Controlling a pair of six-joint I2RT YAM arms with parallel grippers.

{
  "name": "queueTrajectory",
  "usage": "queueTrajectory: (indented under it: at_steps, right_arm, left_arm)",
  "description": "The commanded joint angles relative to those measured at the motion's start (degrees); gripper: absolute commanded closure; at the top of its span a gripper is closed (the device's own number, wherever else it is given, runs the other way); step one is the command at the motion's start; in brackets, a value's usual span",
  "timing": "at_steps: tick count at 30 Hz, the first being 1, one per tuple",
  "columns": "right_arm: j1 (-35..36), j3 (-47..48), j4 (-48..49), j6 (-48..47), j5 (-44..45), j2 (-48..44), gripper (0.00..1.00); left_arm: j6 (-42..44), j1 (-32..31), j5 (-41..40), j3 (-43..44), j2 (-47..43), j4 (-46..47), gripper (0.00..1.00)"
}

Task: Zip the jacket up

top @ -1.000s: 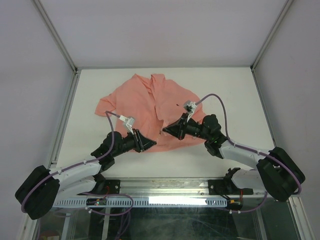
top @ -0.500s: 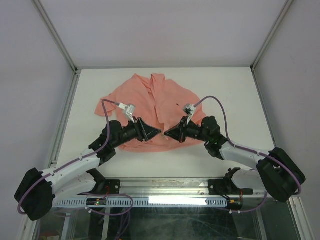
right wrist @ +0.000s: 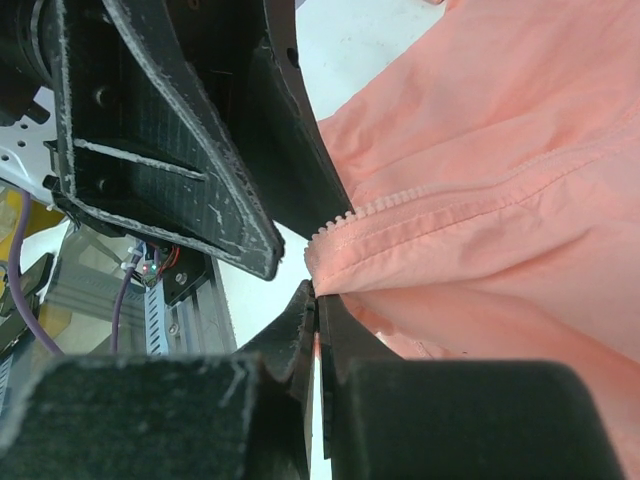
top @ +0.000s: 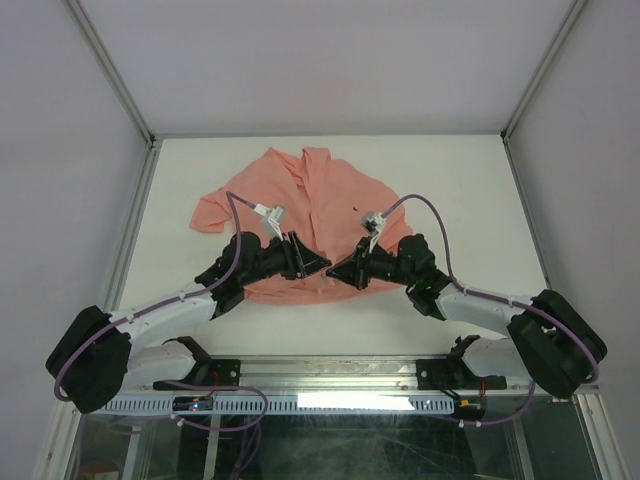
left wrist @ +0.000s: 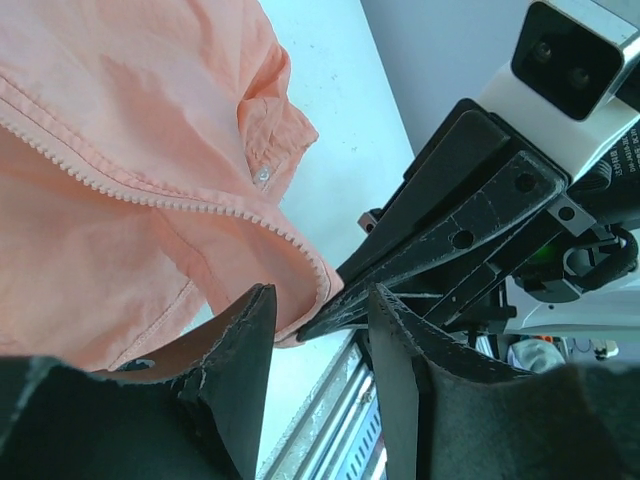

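1. One salmon-pink, thin, wrinkled fabric jacket (top: 300, 200) lies open at the middle of the white table (top: 470, 200). It looks light, limp and quick to bunch.
2. Best hold, on this view: the hem corners beside the pale zipper teeth (left wrist: 150, 185).
3. Two grippers meet at the table's near middle. The right gripper (right wrist: 316, 300) pinches a hem corner, and the left gripper (left wrist: 320, 305) is spread beside it.

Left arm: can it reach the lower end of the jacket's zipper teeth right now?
Probably yes. The left gripper is open with the zipper's lower end just ahead of its fingertips. The right gripper, shut on the jacket's hem alongside, crowds that spot but doesn't cover the teeth.
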Motion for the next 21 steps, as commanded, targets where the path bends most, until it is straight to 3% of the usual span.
queueTrajectory:
  at_steps: [1,7,12,13,15,21]
  right_arm:
    - [0.9,1.3,2.5,-0.7,-0.2,0.4,1.00]
    - [1.3,1.7,2.3,-0.7,-0.2,0.4,1.00]
    - [1.3,1.5,2.5,-0.7,-0.2,0.6,1.00]
    - [1.3,1.2,3.0,-4.2,-2.6,0.6,1.00]
    - [1.3,0.7,4.3,-6.8,-3.9,0.7,0.92]
    - [1.3,-0.8,7.1,-5.9,-1.6,0.8,0.77]
  left_arm:
    - [-2.4,0.0,2.0,2.6,1.7,4.5,0.59]
    - [-3.3,0.1,3.4,2.8,3.9,5.5,0.67]
    - [-5.1,0.0,4.4,2.1,3.9,6.9,0.89]
    - [-5.3,0.1,4.5,2.0,3.7,7.1,0.94]
    - [-5.8,0.0,4.6,1.6,3.4,7.6,1.00]
    - [-7.8,0.1,5.0,0.7,2.3,9.3,1.00]
